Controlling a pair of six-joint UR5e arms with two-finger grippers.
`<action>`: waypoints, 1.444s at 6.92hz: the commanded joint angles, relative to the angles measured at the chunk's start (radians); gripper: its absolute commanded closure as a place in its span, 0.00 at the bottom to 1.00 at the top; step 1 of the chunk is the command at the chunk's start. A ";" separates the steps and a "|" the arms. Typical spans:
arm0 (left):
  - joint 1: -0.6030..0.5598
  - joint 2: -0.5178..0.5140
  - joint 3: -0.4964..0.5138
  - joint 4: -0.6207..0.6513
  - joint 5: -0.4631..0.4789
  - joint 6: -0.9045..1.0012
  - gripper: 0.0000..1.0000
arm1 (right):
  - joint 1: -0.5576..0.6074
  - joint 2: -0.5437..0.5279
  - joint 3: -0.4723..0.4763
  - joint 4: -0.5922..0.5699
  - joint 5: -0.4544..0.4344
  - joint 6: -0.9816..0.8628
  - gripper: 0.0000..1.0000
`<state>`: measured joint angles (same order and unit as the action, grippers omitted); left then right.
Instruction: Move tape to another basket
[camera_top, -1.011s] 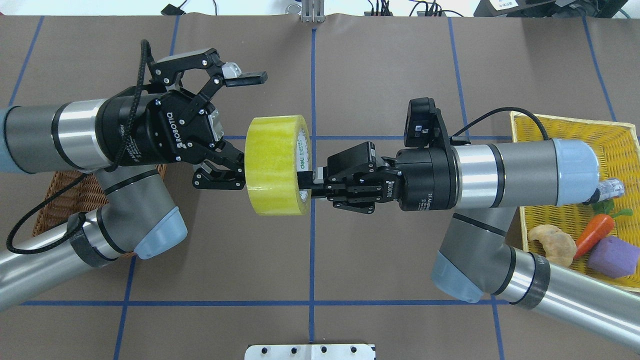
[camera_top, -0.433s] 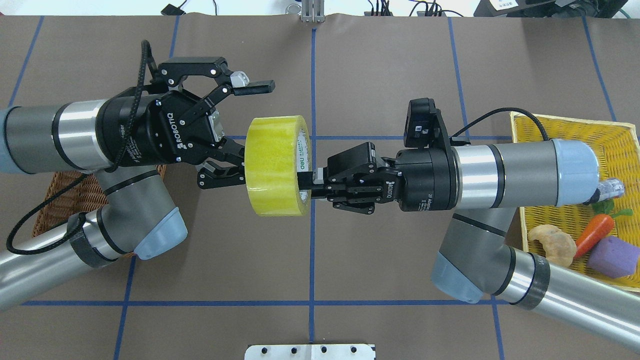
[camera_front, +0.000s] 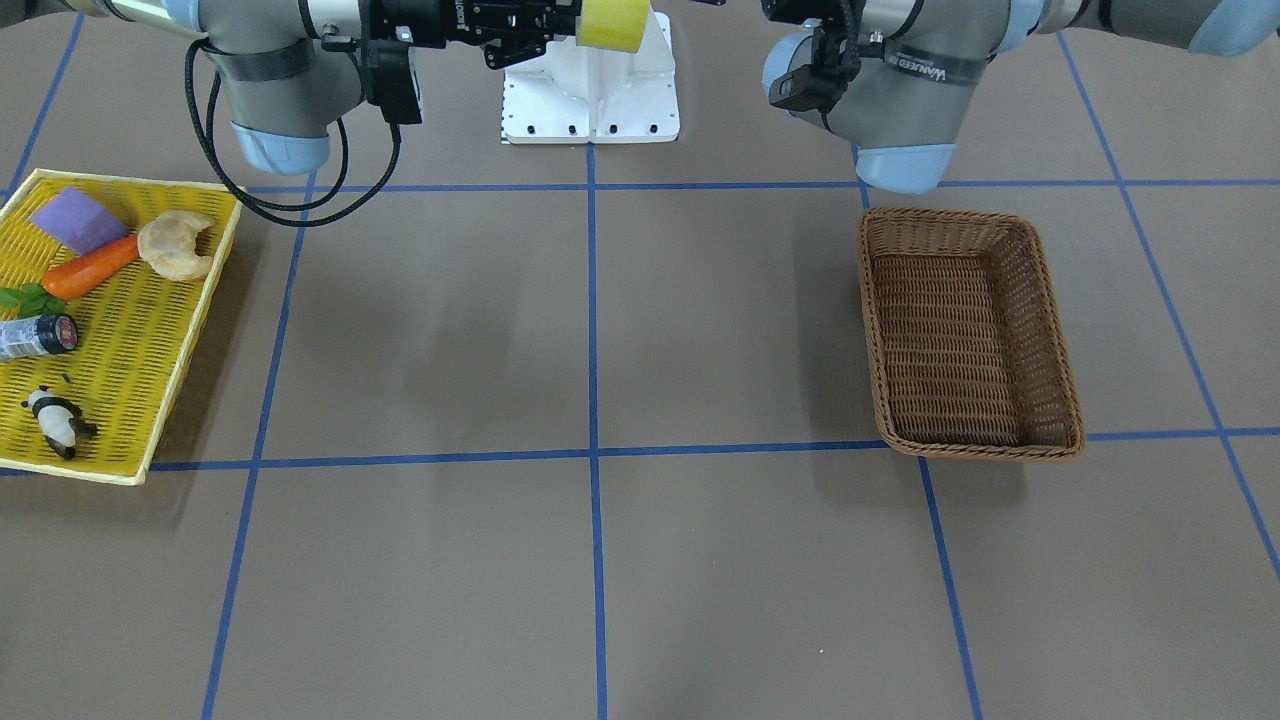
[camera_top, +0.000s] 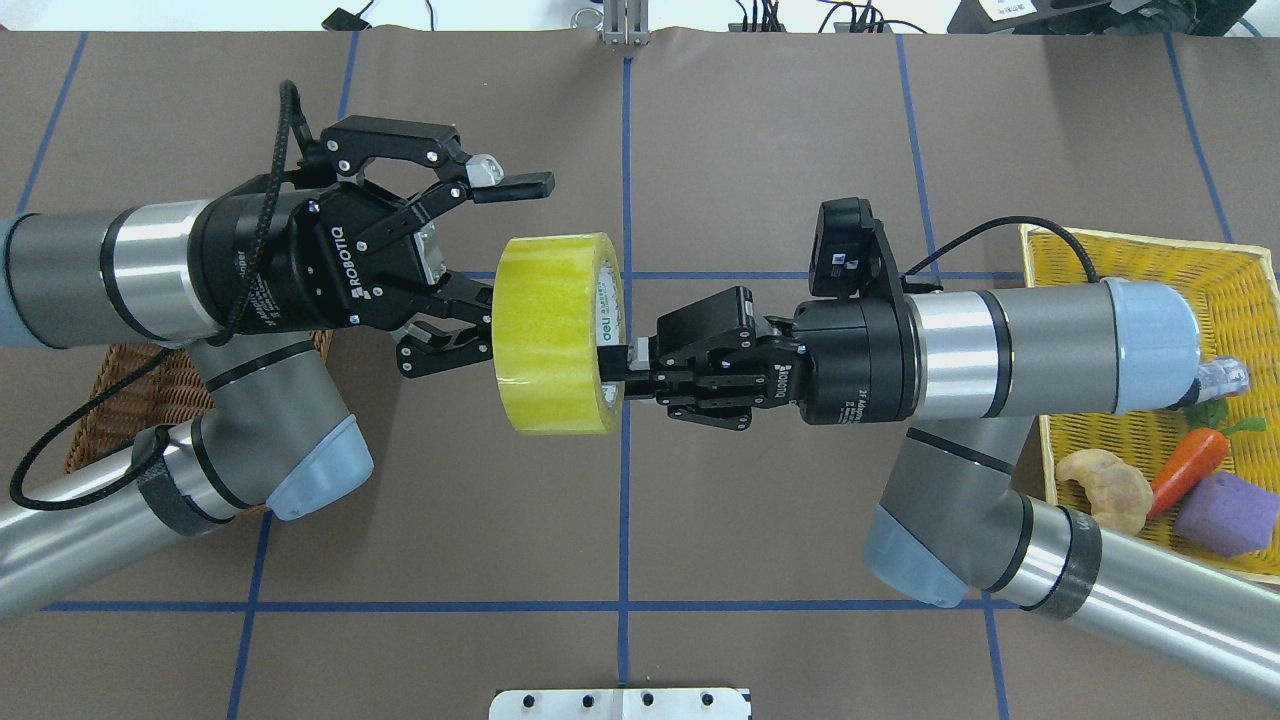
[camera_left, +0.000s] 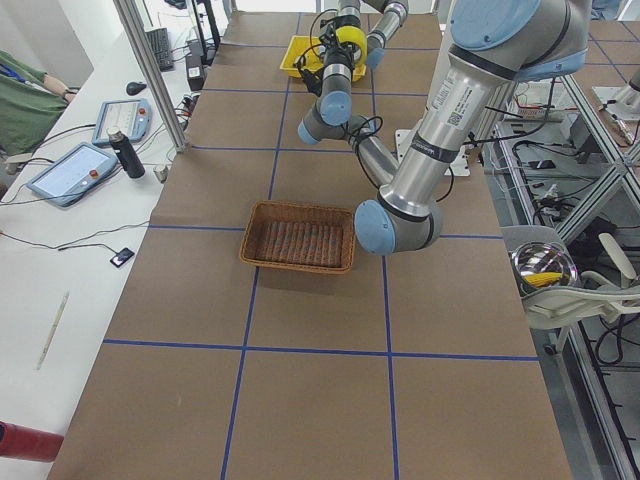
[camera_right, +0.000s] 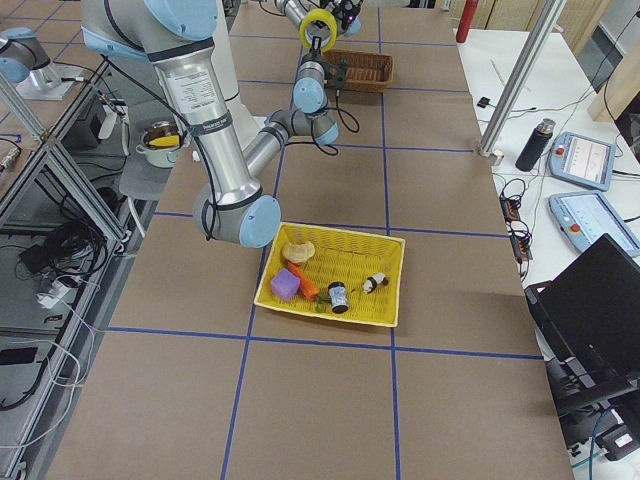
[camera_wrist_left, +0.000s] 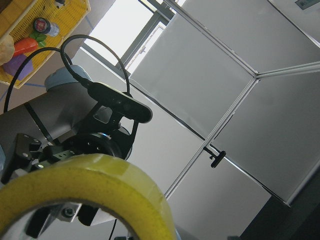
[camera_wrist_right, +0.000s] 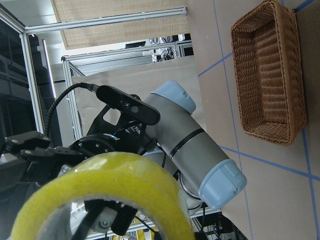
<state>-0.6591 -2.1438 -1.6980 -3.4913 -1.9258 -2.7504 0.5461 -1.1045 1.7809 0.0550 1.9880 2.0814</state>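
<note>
The left gripper (camera_top: 492, 264) has narrowed a little over the last second, its far finger swinging in toward the tape (camera_top: 555, 330).
It is still spread wide: one finger is just beyond the roll's outer face, and the other reaches in behind the roll, its tip hidden. The right gripper (camera_top: 615, 362) pinches the roll's wall at its fingertips, holding it in the air between the two grippers. The basket (camera_front: 950, 340) lies below, back under the left arm. If the right lets go before the left clamps, or the closing finger knocks that thin pinch, the roll would likely drop to the table.
</note>
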 joint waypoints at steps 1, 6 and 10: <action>0.001 0.004 -0.008 0.000 0.001 0.000 0.49 | 0.000 -0.003 -0.001 0.003 0.000 0.002 0.63; 0.003 0.005 -0.009 0.000 0.001 -0.002 0.84 | -0.002 -0.002 0.002 0.000 -0.001 0.006 0.01; 0.003 0.034 -0.041 0.005 -0.007 -0.012 1.00 | 0.026 -0.040 0.014 0.000 0.027 0.005 0.01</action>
<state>-0.6571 -2.1272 -1.7206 -3.4892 -1.9288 -2.7581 0.5565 -1.1235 1.7905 0.0511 1.9984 2.0869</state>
